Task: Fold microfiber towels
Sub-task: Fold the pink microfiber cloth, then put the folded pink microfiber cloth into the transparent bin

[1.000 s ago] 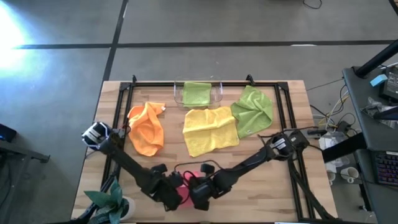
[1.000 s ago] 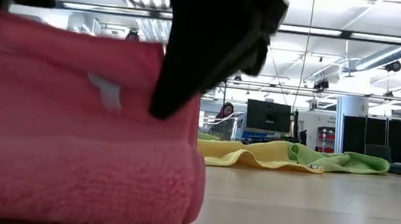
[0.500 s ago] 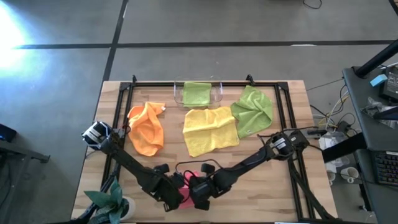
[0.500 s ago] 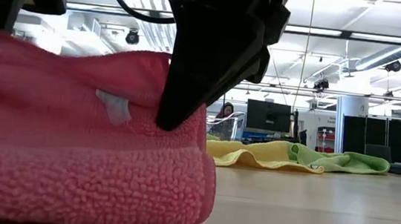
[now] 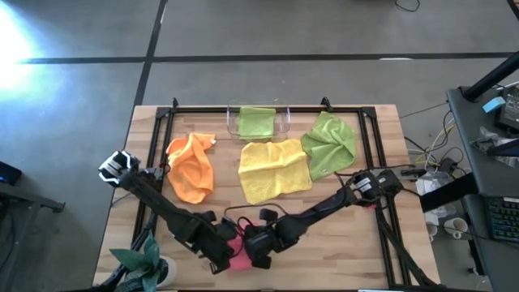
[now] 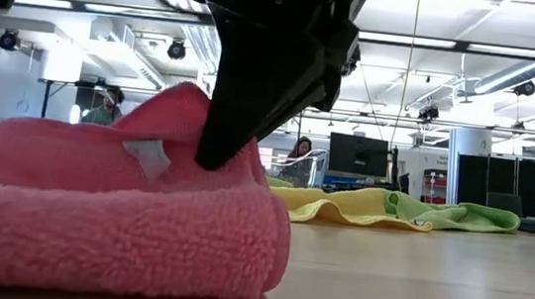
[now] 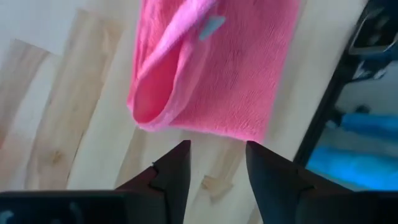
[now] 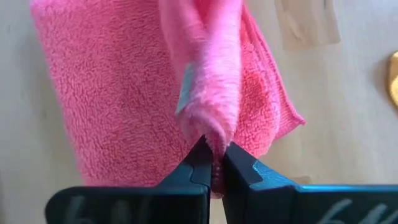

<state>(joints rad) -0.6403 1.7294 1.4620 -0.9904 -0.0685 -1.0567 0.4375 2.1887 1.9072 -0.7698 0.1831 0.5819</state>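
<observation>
Table, wooden, with a black frame: it carries all my work and both my arms. Lime green towel, crumpled, lies far ahead of my right gripper, toward the table's back right. Yellow towel, spread loosely, lies ahead of both grippers near the middle, its edge touching that green one. Orange towel, bunched, lies ahead of my left gripper at the back left. Second lime green towel, folded, sits in the clear tray at the back edge, beyond the yellow towel. Pink towel, folded over on itself, lies at the front edge between my two grippers, with a small pale tag on its upper layer. My right gripper has its fingers pressed together on a raised ridge of the pink towel. My left gripper hovers just beside the pink towel's edge, fingers apart, gripping nothing. A green plant stands at the front left corner, beside my left arm.
</observation>
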